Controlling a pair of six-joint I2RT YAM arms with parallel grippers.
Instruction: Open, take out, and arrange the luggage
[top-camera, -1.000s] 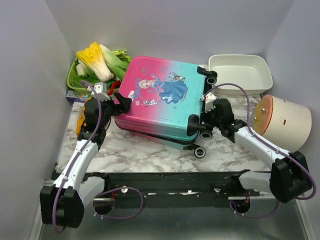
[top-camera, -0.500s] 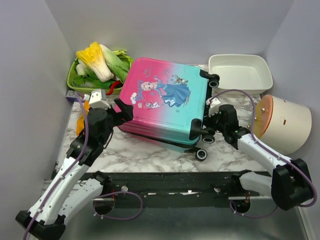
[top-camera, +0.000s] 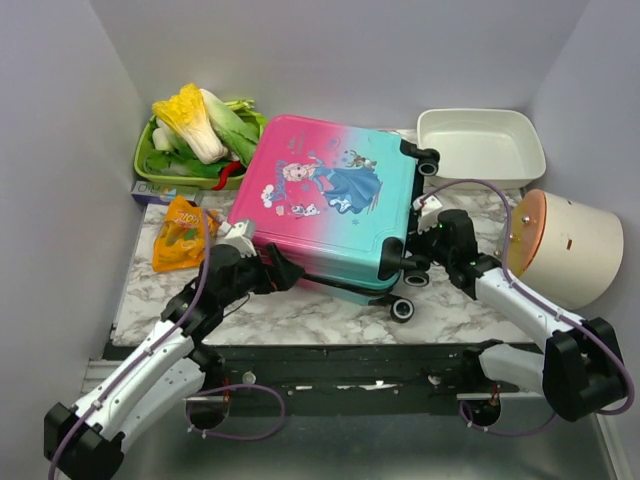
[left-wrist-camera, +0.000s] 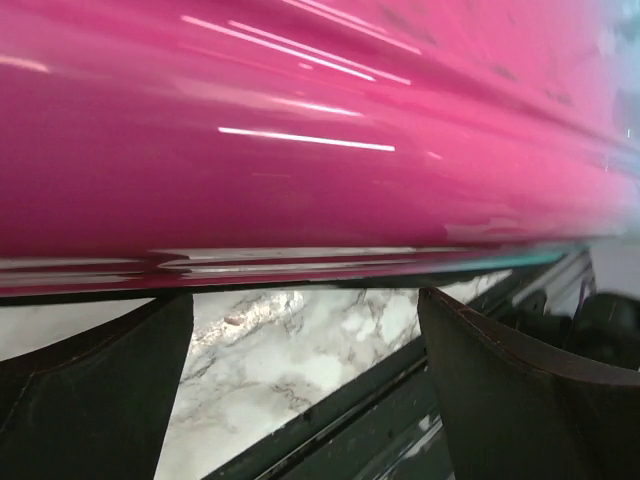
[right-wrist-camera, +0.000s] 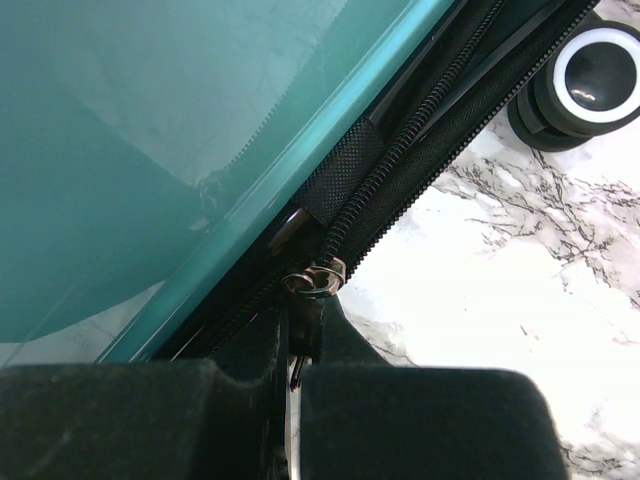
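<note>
Most luggage (top-camera: 325, 205) cut off in our wrist views; left gripper (left-wrist-camera: 305, 320) gaped empty just under it; right gripper (right-wrist-camera: 300, 345) pinched zipper pull (right-wrist-camera: 312, 278) ahead.

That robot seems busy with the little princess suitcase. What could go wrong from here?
1. The right gripper pinches only the small metal zipper pull, which could slip out when tugged.
2. The left gripper is open at the pink edge of the luggage and grips nothing, so the case may slide across the marble table instead of unzipping.
</note>
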